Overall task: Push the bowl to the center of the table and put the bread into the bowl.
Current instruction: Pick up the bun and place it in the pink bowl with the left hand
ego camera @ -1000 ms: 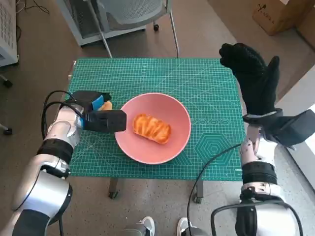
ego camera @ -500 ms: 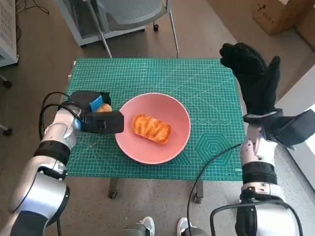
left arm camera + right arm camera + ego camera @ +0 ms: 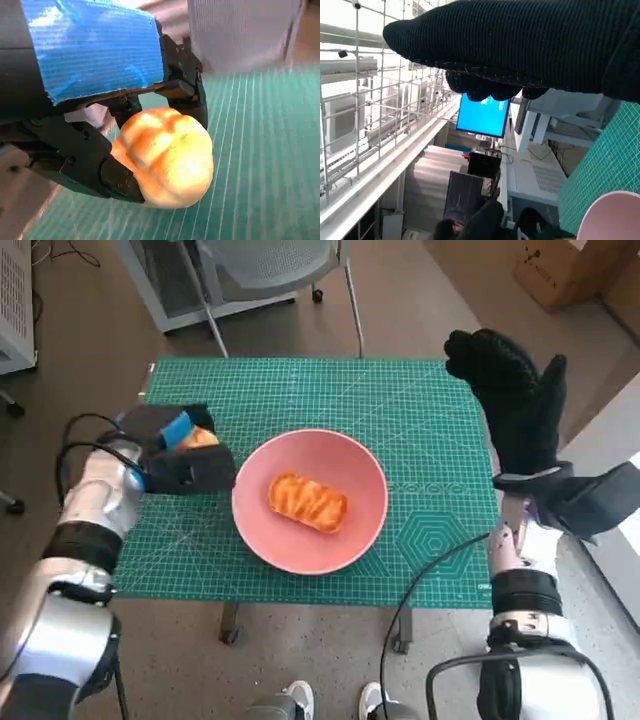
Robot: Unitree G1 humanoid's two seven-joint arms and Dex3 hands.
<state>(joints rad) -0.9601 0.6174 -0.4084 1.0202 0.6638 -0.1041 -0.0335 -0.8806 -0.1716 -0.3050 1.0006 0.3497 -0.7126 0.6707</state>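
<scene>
A pink bowl (image 3: pixel 350 530) stands near the middle of the green cutting mat (image 3: pixel 300 390), with one golden bread piece (image 3: pixel 307 501) lying inside it. My left hand (image 3: pixel 168 428) is left of the bowl and holds a second round bread roll (image 3: pixel 167 155), seen between its black fingers (image 3: pixel 117 182) in the left wrist view and as a small orange patch, the roll (image 3: pixel 199 437), in the head view. My right hand (image 3: pixel 510 400) is raised above the mat's right edge, fingers upright and holding nothing. The bowl's rim (image 3: pixel 612 215) shows in the right wrist view.
An office chair (image 3: pixel 270 270) and a white cabinet stand beyond the table's far edge. A cardboard box (image 3: pixel 565 265) sits at the far right. Feet show on the floor below the table's near edge. Cables run along both forearms.
My left hand, with the roll in it, has risen slightly beside the bowl. The bowl, its bread and my right hand have stayed put.
</scene>
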